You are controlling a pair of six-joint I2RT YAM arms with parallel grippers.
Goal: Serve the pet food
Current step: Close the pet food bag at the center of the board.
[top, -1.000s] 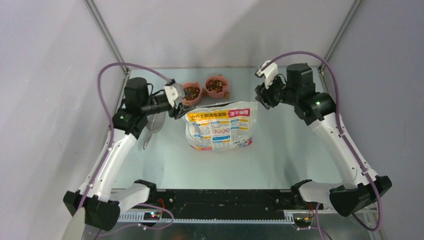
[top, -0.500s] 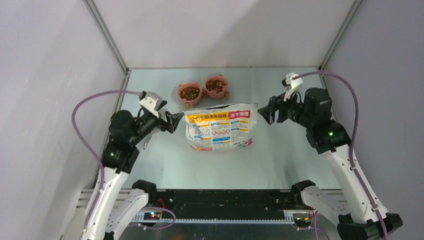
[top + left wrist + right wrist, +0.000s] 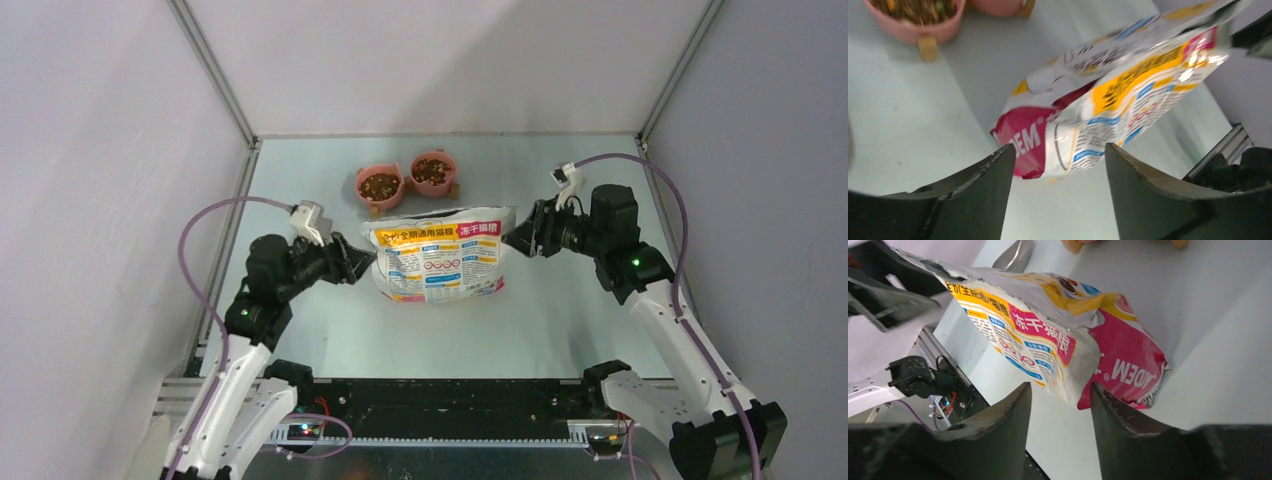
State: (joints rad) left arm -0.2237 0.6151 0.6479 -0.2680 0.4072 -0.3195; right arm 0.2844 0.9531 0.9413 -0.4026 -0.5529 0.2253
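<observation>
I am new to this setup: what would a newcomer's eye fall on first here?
First, the bright printed bag in the middle of the table, with the left gripper and the right gripper open at its two ends. Behind it, two pink bowls stand side by side, each holding brown pet food.

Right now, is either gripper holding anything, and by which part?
Nothing is held. The left gripper and right gripper stand open at opposite side edges of the bag, neither pinching it.
</observation>
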